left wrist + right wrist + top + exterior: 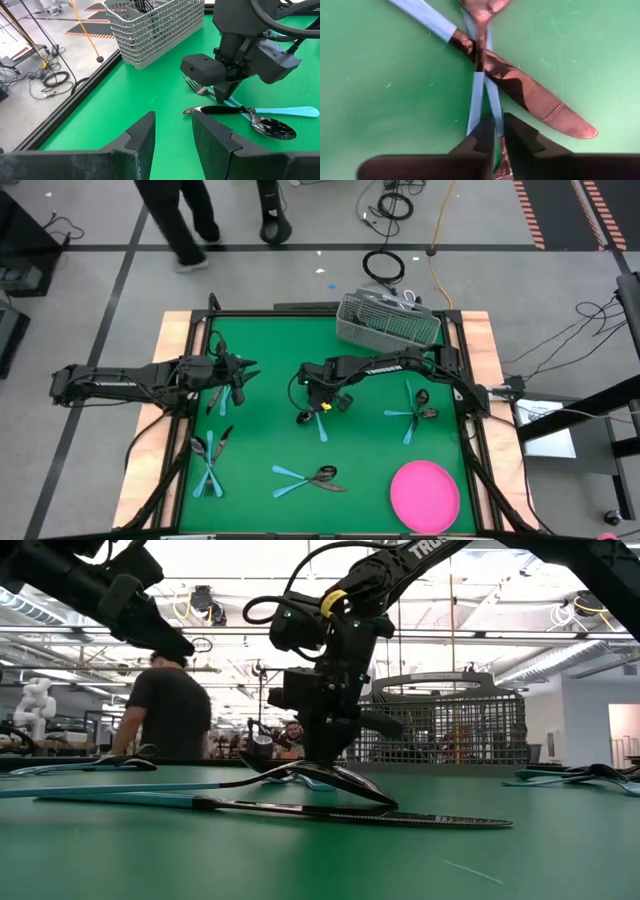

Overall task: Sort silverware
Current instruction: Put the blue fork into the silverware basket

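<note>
Right hand (494,131): low over crossed pile at tabletop (270,430) centre, fingers nearly closed on one blue handle (492,102) lying under knife (520,90). Advice: pinch single handle only, lift straight, avoid dragging knife. Left hand (172,132): part open, empty, nearby. Caddy (388,322) at far edge.

Blue-handled silverware (208,465) lies in scattered crossed clusters.

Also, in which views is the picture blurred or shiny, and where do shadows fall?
Low view: the near green mat is out of focus, and ceiling lights glare behind the right gripper. Right wrist view: the knife blade shines with reflections; the fingers are soft and dark. Left wrist view: the spoon bowl glints. High view: even light, faint shadows under the arms.
</note>
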